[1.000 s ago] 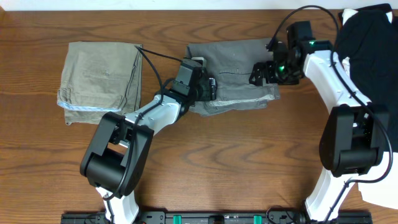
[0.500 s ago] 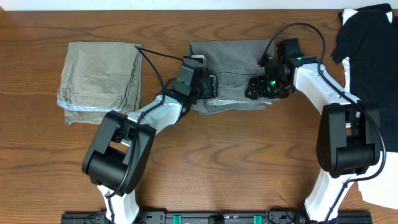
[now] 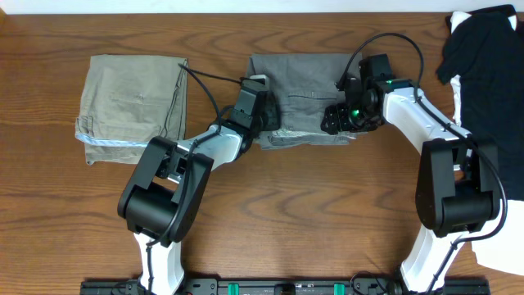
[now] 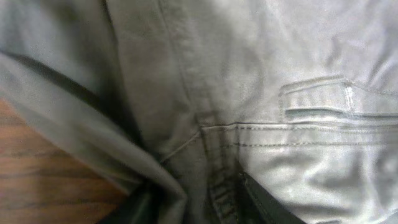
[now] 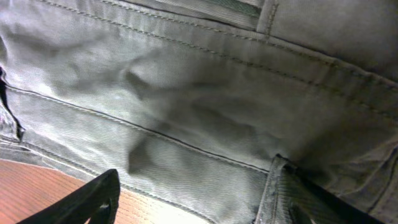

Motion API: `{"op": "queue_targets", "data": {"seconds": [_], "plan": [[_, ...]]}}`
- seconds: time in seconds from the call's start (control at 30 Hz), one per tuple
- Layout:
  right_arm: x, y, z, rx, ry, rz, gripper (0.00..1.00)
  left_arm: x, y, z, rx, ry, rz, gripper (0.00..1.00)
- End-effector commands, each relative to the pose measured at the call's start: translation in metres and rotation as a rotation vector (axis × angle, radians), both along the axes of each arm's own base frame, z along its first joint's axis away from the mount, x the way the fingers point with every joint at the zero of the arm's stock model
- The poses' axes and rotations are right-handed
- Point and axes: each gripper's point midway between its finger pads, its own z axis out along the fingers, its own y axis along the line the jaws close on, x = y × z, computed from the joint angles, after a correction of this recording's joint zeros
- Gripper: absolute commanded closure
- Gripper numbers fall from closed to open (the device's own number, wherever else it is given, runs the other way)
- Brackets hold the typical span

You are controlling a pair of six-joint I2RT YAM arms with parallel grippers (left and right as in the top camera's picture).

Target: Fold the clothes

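Left wrist: left tool point(image 4: 199, 205) pinches grey shorts point(image 4: 280, 74); right tool point(image 5: 205, 202) spread over them.

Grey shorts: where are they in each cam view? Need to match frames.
Overhead: grey shorts lie top centre.
Left wrist: grey shorts fill nearly the whole frame.
Right wrist: grey shorts fill most of it, seams running across.
Shared landmark: bare wooden table along the shorts' near edge, showing lower left in both wrist views.

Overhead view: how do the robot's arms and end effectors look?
The left arm and right arm have white links, black joints, looping black cables. The left end effector and right end effector are black; the right shows a green light.
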Motion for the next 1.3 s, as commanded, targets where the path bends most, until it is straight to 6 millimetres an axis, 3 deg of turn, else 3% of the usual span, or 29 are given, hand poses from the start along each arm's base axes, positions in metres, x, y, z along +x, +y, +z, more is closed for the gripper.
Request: {"op": "queue_targets", "data": {"seconds": [0.0, 0.1, 0.2, 0.33, 0.47, 0.53, 0.6, 0.63, 0.73, 0.97, 1.13, 1.17, 1.27], "plan": [[-0.019, 0.018, -0.009, 0.043, 0.063, 0.02, 0.26, -0.011, -0.004, -0.019, 0.012, 0.059, -0.025, 0.74], [-0.005, 0.017, 0.006, 0.054, 0.025, -0.004, 0.25, -0.017, -0.002, -0.024, 0.027, 0.088, -0.025, 0.81], [0.009, 0.014, 0.038, 0.058, -0.019, -0.011, 0.24, -0.022, 0.001, -0.027, 0.054, 0.102, -0.044, 0.87], [0.017, 0.002, 0.08, 0.023, -0.067, -0.027, 0.21, -0.029, 0.015, -0.023, 0.121, 0.129, -0.024, 0.88], [0.013, -0.009, 0.105, 0.003, -0.092, -0.048, 0.18, -0.044, 0.031, -0.006, 0.181, 0.17, 0.002, 0.86], [0.01, -0.011, 0.111, 0.004, -0.096, -0.054, 0.17, -0.053, 0.036, 0.002, 0.195, 0.195, 0.002, 0.69], [0.009, -0.012, 0.113, 0.004, -0.097, -0.056, 0.16, -0.06, 0.039, 0.008, 0.204, 0.212, 0.001, 0.37], [0.009, -0.012, 0.113, 0.004, -0.098, -0.056, 0.15, -0.062, 0.041, 0.012, 0.208, 0.212, -0.003, 0.28], [0.01, -0.012, 0.113, 0.002, -0.103, -0.044, 0.13, -0.063, 0.042, 0.025, 0.212, 0.191, -0.015, 0.17], [0.007, -0.029, 0.108, -0.074, -0.081, -0.09, 0.14, -0.082, 0.032, 0.06, 0.209, 0.157, -0.085, 0.16], [0.01, -0.048, 0.105, -0.132, -0.079, -0.157, 0.14, -0.093, 0.008, 0.063, 0.235, 0.117, -0.188, 0.18], [0.012, -0.053, 0.104, -0.152, -0.082, -0.175, 0.13, -0.094, 0.003, 0.062, 0.235, 0.114, -0.201, 0.2], [0.015, -0.069, 0.103, -0.197, -0.089, -0.213, 0.12, -0.099, -0.015, 0.054, 0.234, 0.104, -0.241, 0.45]]}}
